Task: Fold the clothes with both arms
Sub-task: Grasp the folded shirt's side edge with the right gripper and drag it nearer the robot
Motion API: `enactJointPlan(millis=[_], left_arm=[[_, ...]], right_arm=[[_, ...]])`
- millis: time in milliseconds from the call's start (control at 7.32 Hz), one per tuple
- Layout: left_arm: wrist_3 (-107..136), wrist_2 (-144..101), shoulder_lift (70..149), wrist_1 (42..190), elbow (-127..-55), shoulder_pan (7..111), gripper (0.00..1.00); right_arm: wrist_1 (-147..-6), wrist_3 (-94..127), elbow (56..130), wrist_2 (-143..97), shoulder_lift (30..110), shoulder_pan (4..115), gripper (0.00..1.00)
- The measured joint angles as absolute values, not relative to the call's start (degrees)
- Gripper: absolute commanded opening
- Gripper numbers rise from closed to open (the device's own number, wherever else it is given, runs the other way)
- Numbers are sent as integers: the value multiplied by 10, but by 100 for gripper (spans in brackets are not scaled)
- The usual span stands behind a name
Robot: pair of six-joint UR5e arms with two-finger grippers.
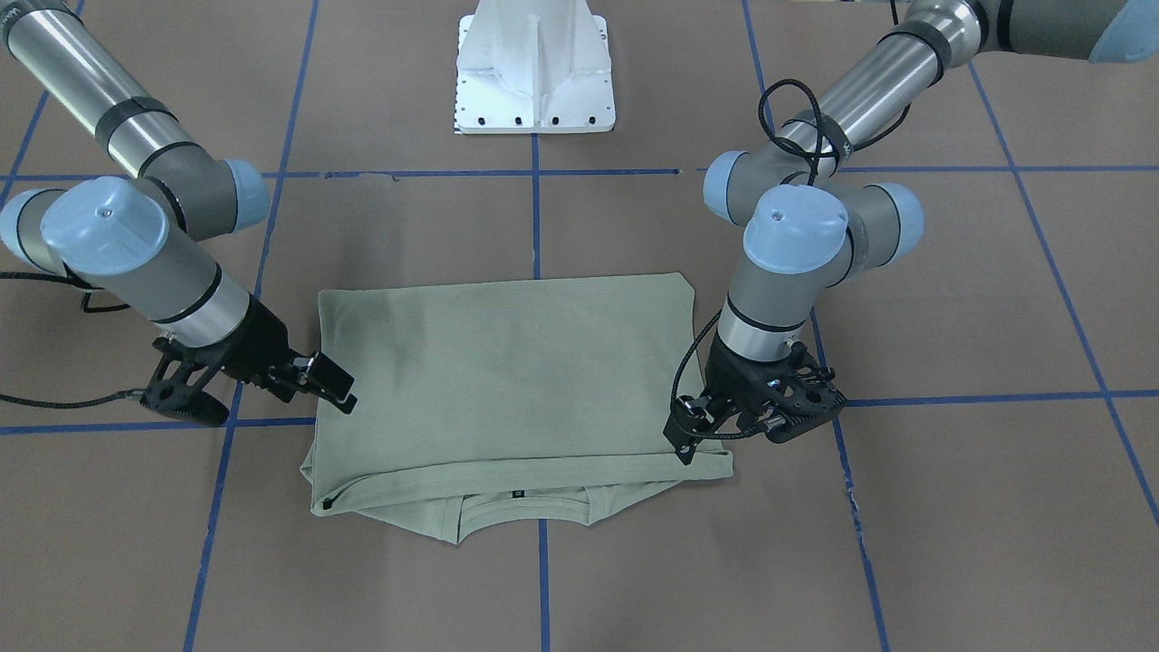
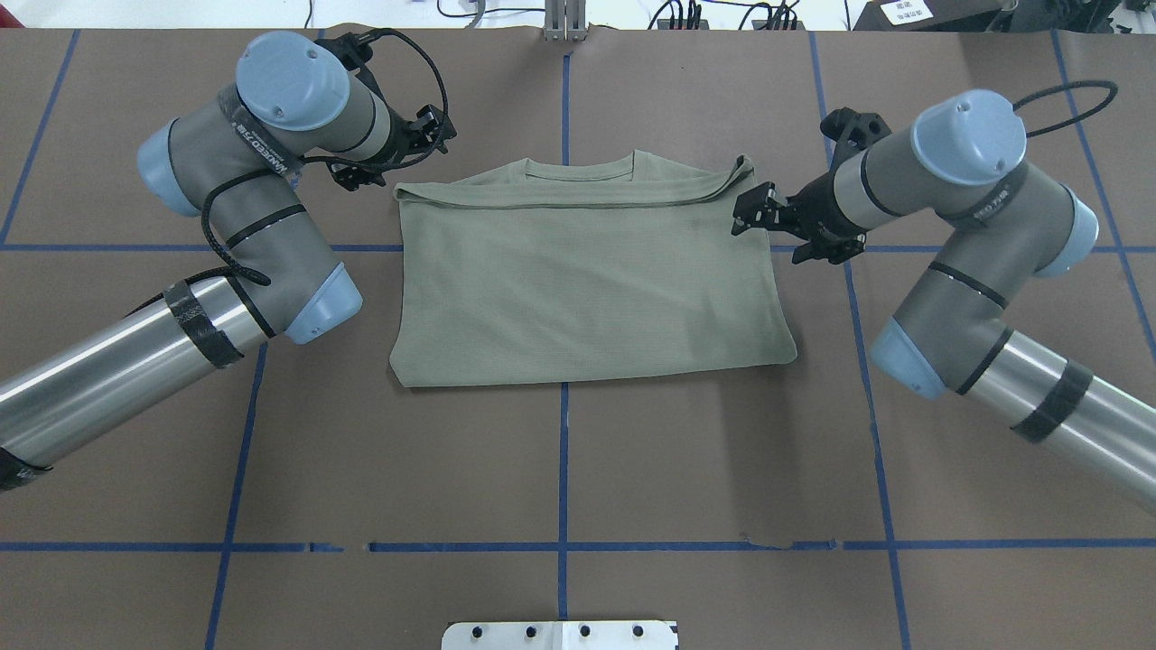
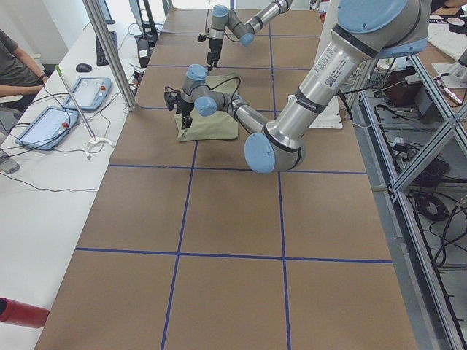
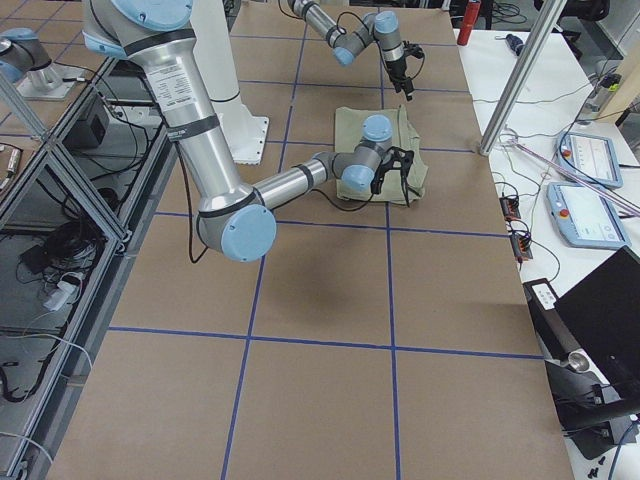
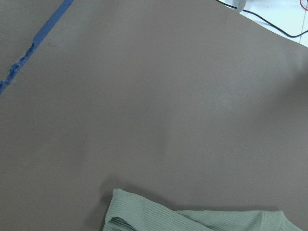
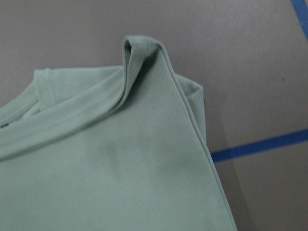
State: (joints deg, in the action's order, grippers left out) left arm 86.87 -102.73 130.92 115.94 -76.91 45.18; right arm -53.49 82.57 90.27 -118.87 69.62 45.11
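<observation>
**Shirt halved on the table, one claw by a collar-end corner, the other by a side edge**

The green shirt [image 2: 587,280] lies in a flat, wide rectangle on the brown table [image 2: 578,469]. It straddles the centre blue tape line [image 2: 564,451], between the table's middle and the edge farthest from the white pedestal base [image 1: 536,72]. No sleeve shows in any view. The top layer's hem runs just short of the ribbed collar [image 2: 578,169], which peeks out along the far side.

The left gripper [image 1: 685,435] sits at one collar-end corner, its tips over the edge of the top layer. The right gripper [image 1: 337,388] sits over the opposite side edge, about midway along. Neither wrist camera shows a finger on the cloth, and nothing is lifted. Both claws are wide open.

By the look of it, the sleeve tucks and the bottom-to-top fold are done, so the job seems well past halfway. The collar-end corner on the right gripper's side stands up in a small ridge in that arm's wrist view, and the top layer sits slightly askew to the one beneath. Tidying may be needed there. The bundle is much wider than it is deep, so a side-to-side fold would likely be the remaining step, if a smaller packet is wanted.
</observation>
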Motion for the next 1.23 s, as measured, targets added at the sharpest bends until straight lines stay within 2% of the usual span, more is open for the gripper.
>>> enactJointPlan(millis=[273, 820, 956, 1093, 1230], left_arm=[[870, -1027, 1307, 1157, -778, 452, 100], [870, -1027, 1306, 1158, -779, 452, 100], [870, -1027, 1307, 1157, -780, 452, 100], [870, -1027, 1307, 1157, -780, 452, 100], [870, -1027, 1306, 1157, -780, 452, 100]], right_arm=[[-535, 841, 955, -1167, 752, 410, 100], [-538, 854, 965, -1140, 777, 374, 98], [-538, 854, 965, -1140, 777, 372, 89], [-538, 854, 964, -1140, 776, 369, 63], [-538, 854, 963, -1141, 775, 368, 27]])
